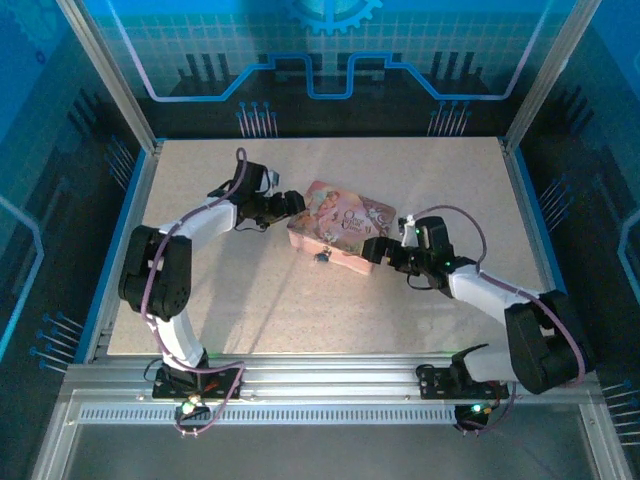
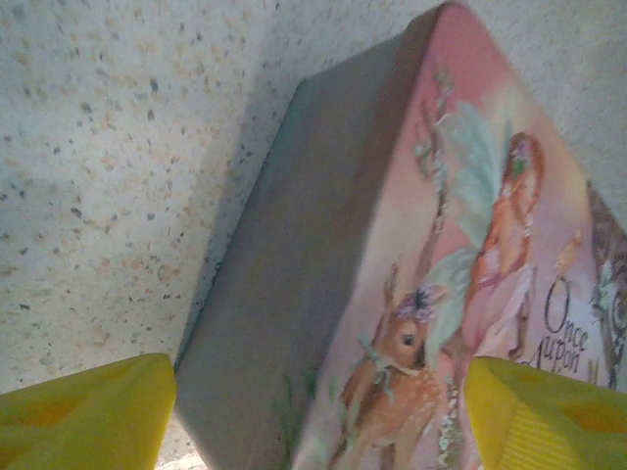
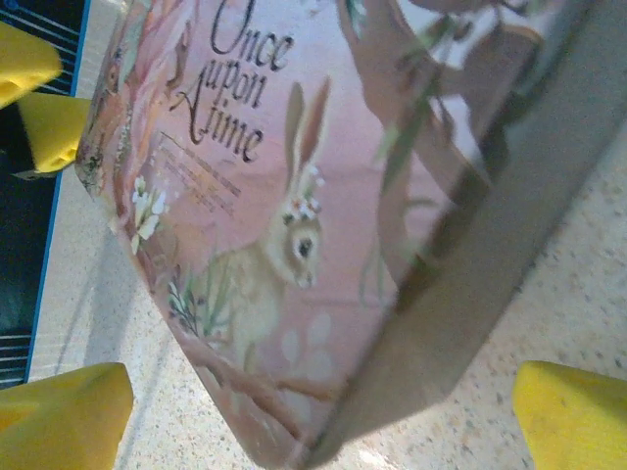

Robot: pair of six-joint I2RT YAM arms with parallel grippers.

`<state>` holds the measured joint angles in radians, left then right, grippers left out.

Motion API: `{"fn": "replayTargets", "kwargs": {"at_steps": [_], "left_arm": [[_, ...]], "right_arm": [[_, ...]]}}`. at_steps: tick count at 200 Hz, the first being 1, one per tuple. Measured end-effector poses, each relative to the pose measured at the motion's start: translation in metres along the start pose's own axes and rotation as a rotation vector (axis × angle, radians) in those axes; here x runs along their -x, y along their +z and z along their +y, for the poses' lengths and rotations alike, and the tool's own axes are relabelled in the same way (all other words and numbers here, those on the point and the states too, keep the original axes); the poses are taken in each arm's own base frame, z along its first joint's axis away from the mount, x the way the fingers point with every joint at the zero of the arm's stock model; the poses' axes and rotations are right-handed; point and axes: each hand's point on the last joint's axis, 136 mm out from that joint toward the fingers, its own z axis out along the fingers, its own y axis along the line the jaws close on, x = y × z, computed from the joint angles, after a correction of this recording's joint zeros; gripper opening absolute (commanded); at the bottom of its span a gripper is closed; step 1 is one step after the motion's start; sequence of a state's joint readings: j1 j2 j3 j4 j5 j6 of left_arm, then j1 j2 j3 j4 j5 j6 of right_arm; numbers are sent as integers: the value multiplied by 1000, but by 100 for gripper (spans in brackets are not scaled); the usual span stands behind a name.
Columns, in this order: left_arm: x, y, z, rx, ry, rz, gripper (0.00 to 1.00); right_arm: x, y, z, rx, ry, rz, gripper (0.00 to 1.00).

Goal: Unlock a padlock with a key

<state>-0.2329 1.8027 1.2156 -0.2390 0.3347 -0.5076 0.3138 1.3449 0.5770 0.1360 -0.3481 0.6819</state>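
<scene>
A pink picture tin (image 1: 340,225) lies slantwise at the centre of the speckled worktop (image 1: 250,300). The padlock (image 1: 321,257), a tiny dark speck, hangs on the tin's front side. The left claw (image 1: 290,205) is at the tin's upper-left end, its yellow fingers (image 2: 88,416) apart on either side of that corner; I cannot tell whether they touch it. The right claw (image 1: 378,248) is at the tin's lower-right end, its fingers (image 3: 573,411) spread wide, with bare worktop between them and the tin.
</scene>
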Motion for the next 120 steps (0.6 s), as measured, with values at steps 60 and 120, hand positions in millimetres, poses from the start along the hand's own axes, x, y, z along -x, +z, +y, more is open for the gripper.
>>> {"fn": "replayTargets", "kwargs": {"at_steps": [60,120], "left_arm": [[-13,7,-6,-44,12,53,59],[-41,-3,1,-44,2,54,58]], "right_arm": [[18,13,10,13,-71,33,100],[31,25,11,15,-129,55,100]]}}
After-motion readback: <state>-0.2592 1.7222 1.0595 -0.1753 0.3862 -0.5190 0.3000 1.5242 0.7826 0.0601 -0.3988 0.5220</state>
